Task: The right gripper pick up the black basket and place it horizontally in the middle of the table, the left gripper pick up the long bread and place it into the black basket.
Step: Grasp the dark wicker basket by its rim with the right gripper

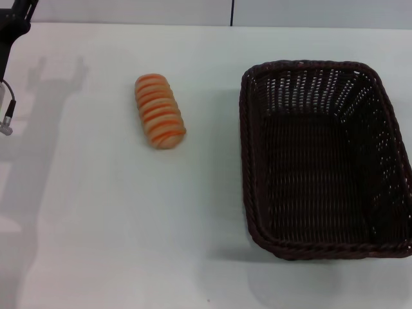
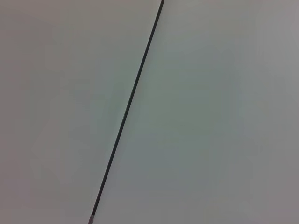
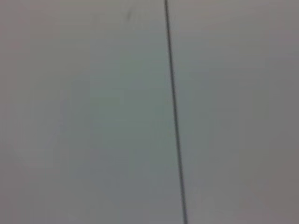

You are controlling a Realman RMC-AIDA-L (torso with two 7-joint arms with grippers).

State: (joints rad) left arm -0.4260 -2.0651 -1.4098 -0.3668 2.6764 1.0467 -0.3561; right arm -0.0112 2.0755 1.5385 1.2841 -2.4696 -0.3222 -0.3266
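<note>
The long bread (image 1: 159, 111), tan-orange with darker stripes, lies on the white table (image 1: 96, 225) left of centre, its length running roughly away from me. The black basket (image 1: 244, 138) stands upright on the table's right side with nothing in it; its long side points away from me and its far right edge is cut off by the picture. A dark part of my left gripper (image 1: 13, 22) shows only at the far left corner, well away from the bread. My right gripper is out of view. Both wrist views show only a pale flat surface.
A cable with a metal plug (image 1: 7, 119) hangs at the left edge. The left arm's shadow (image 1: 55, 77) falls on the table left of the bread. A thin dark seam (image 2: 128, 105) crosses the pale surface, and the same kind of seam (image 3: 174, 107) shows in the right wrist view.
</note>
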